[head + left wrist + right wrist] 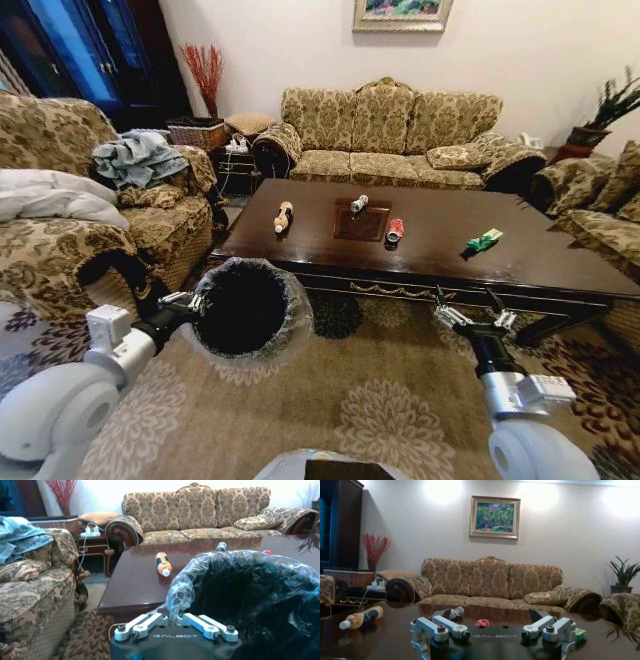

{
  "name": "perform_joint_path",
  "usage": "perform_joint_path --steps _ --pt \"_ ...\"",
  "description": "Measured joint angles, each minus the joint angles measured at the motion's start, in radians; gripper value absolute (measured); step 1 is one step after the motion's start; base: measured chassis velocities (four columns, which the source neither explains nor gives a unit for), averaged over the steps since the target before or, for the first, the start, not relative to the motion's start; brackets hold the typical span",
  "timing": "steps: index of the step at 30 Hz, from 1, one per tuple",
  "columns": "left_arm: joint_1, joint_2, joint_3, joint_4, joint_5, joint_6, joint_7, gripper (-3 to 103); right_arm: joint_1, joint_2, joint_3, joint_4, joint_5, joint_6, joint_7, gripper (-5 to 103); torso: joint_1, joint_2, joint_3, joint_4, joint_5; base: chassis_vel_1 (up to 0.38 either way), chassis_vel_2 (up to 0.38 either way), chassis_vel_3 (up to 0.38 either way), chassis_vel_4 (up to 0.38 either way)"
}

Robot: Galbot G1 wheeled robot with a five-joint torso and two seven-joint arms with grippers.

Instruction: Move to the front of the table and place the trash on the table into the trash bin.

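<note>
so head view has the whole dark glossy table [520, 255] with four trash bits spread along it: tan bottle [283, 217] far left, silver can [359, 203] by the centre inlay, red can [395, 231] just right of the inlay, green wrapper [484, 240] further right. left wrist view shows what the head view does too, the left gripper [171, 615] clenched on the crinkled plastic liner at the near rim of the trash bin [240, 592], bin held just off the table's near left corner, bottle lying on its side beyond it. right wrist view sits low at the table's near edge, right gripper [495, 630] released, fingers spread wide, holding nothing, bottle off to one side, silver can and red can ahead, wrapper tucked behind one finger. room: patterned sofa [385, 135] beyond the table, armchair [90, 230] with clothes on the left, floral carpet [380, 400], framed painting [495, 516] on the far wall.
</note>
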Motion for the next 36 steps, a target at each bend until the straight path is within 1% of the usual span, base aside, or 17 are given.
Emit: perform_joint_path --steps 5,6,9,11,17,21,24,28,36 --pt "-0.004 -0.002 0.011 0.000 0.002 0.000 0.000 3 -0.005 0.003 -0.003 0.004 -0.004 0.000 -0.001 100 0.009 0.024 0.015 -0.0001 0.0001 0.000 0.000 0.000 0.000" --pt "-0.004 -0.002 0.011 0.000 0.002 0.000 0.000 3 -0.005 0.003 -0.003 0.004 -0.004 0.000 -0.001 100 0.009 0.024 0.015 -0.0001 0.0001 0.000 0.000 0.000 0.000" --pt "-0.003 -0.004 0.008 0.001 0.002 0.002 0.000 3 -0.008 0.007 -0.004 0.006 -0.007 0.001 -0.002 100 0.016 0.043 0.027 -0.0001 0.0001 0.000 0.000 0.000 0.000" --pt "-0.003 -0.005 0.008 0.001 0.002 0.002 0.000 3 -0.008 0.007 -0.005 0.006 -0.007 0.001 -0.002 100 0.017 0.045 0.028 0.0000 0.0001 0.000 0.000 0.000 0.000" --pt "0.000 -0.009 0.001 0.001 0.002 0.003 0.001 3 -0.021 0.014 -0.005 0.015 -0.013 0.005 -0.004 100 0.028 0.074 0.046 0.0000 0.0000 0.000 0.000 0.000 0.000" --pt "-0.001 -0.010 0.001 0.001 0.002 0.006 0.002 3 -0.028 0.016 -0.004 0.015 -0.014 0.008 -0.005 100 0.031 0.082 0.051 -0.0001 0.0000 0.000 0.000 0.000 0.000" --pt "-0.001 -0.010 0.001 0.001 0.001 0.007 0.004 3 -0.029 0.017 -0.004 0.015 -0.014 0.009 -0.005 100 0.034 0.088 0.054 0.0003 0.0001 0.000 0.000 0.000 0.000" --pt "0.003 -0.012 -0.006 0.001 0.000 0.007 0.025 3 -0.028 0.018 -0.005 0.015 -0.015 0.010 -0.005 100 0.040 0.101 0.061 -0.0001 0.0000 0.000 0.000 0.000 0.000" --pt "0.005 -0.012 -0.009 0.001 0.000 0.008 0.025 3 -0.035 0.023 -0.002 0.019 -0.015 0.011 -0.005 100 0.056 0.141 0.084 0.0001 0.0001 0.000 0.000 0.000 0.000"
